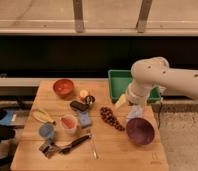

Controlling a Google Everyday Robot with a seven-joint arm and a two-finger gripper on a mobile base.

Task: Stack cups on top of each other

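Observation:
A small dark shiny cup (89, 100) stands upright near the middle of the wooden table (127, 152). A light blue cup (46, 131) stands at the front left, far from the dark one. My gripper (123, 102) hangs from the white arm (162, 75) above the table's right side. It is to the right of the dark cup and apart from it. It holds neither cup.
An orange-red bowl (63, 87) is at the back left and a whitish cup with a red inside (69, 122) is beside the blue cup. Also on the table: a blue sponge (84, 119), grapes (111, 118), a purple bowl (140, 131), a banana (43, 116), a black spatula (74, 144). A green bin (121, 82) is behind.

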